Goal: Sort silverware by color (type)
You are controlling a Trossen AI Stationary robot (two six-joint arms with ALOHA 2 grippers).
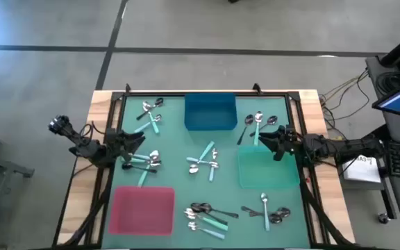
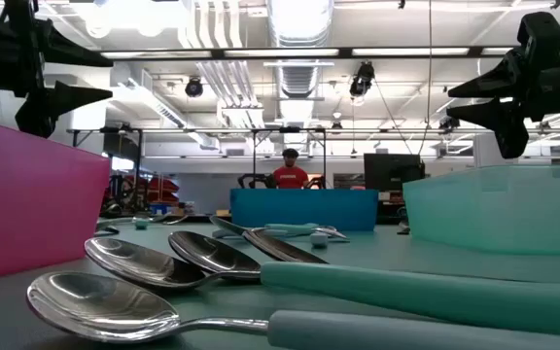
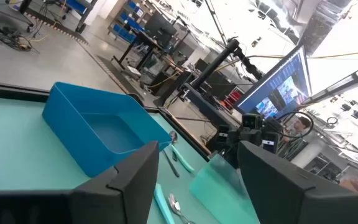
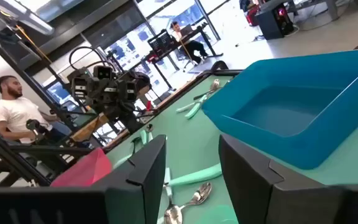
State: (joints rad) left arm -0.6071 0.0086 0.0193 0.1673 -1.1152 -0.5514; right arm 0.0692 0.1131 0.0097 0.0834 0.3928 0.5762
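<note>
Both grippers, left [image 1: 139, 141] and right [image 1: 264, 137], hang open and empty above the green worktop [image 1: 179, 139]. Spoons [image 1: 205, 160] lie in clusters at its near edge, middle and sides. Pink tray [image 1: 143, 210], green tray [image 1: 267, 171] and far blue tray [image 1: 210, 111] look empty. Beyond, a workshop with seated people.

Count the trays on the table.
3. The blue tray sits at the far middle, the green tray by the right arm, the pink tray at the near left. None looks hidden.
</note>
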